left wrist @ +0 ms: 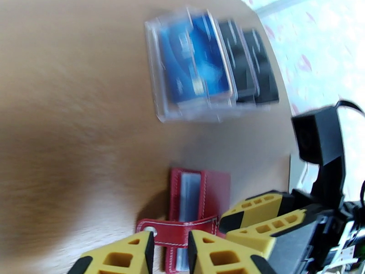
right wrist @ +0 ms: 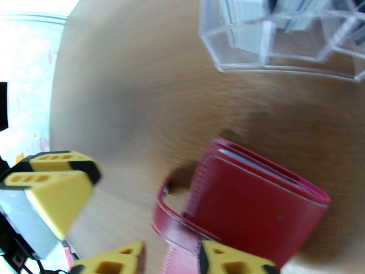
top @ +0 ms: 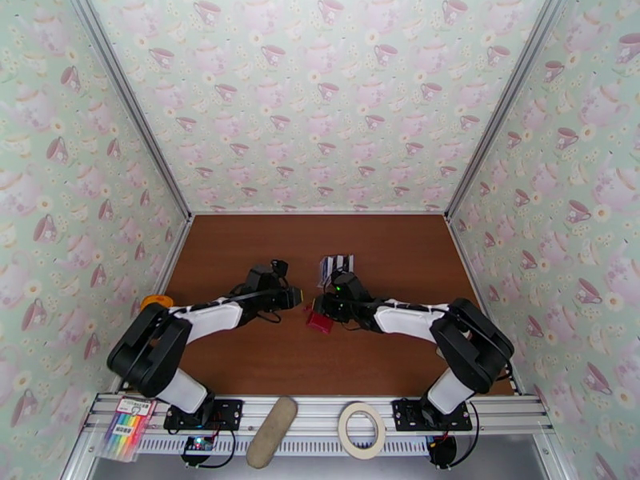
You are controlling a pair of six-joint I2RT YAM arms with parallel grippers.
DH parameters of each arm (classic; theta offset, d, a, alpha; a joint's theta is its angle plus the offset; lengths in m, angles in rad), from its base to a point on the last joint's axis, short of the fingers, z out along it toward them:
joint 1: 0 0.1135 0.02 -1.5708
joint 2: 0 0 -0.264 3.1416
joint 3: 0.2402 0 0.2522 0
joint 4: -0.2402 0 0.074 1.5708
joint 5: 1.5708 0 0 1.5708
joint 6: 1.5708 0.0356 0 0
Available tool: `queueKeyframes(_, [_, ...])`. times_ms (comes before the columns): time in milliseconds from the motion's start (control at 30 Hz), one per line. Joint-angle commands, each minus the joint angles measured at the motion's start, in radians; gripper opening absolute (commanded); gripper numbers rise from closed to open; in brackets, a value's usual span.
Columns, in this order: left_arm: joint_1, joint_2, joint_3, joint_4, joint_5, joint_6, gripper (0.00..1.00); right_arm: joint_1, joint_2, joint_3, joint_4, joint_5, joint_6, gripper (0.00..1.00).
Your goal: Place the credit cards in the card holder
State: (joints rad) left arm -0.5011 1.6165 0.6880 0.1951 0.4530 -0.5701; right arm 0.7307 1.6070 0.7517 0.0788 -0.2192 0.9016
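The desk (top: 240, 250) is plain brown wood. It is boxed in on three sides by walls (top: 320, 90) papered with teacups and teapots, and a metal rail (top: 320, 406) runs along the near edge. On that rail lie a pack of coloured markers (top: 128, 430), a beige oblong pad (top: 272, 432) and a roll of tape (top: 361, 430). Something orange (top: 156, 301) sits at the desk's left border beside my left arm.

The card holder (left wrist: 200, 192) lies mid-desk between my two tools, red and partly open, its snap tab (left wrist: 178, 233) stretched sideways. My left tool (left wrist: 169, 254) hovers at the tab's free end with its fingers a narrow gap apart; I cannot tell whether they pinch anything. My right tool (right wrist: 172, 261) straddles the card holder's stitched cover, which runs down between its fingertips; whether it is clamped, I cannot tell.

Just behind the card holder stands a clear plastic tray (left wrist: 159, 78) holding the credit cards (left wrist: 196, 65), blue in front and black behind, apart from the wallet. My right wrist crowds the near side of that tray.
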Motion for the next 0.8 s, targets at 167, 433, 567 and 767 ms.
queueKeyframes(167, [-0.047,0.006,0.026,0.127,0.127,-0.016,0.27,-0.044,-0.120,-0.095,-0.034,0.035,-0.008,0.47])
queueKeyframes(433, [-0.079,0.096,0.077,0.154,0.202,-0.033,0.28,-0.080,-0.110,-0.167,0.043,0.004,0.008,0.51])
queueKeyframes(567, [-0.079,0.123,0.097,0.102,0.181,-0.021,0.28,-0.081,-0.082,-0.183,0.113,-0.022,0.024,0.52])
queueKeyframes(767, [-0.072,0.142,0.125,0.013,0.136,0.013,0.27,-0.081,-0.045,-0.194,0.174,-0.046,0.040,0.52])
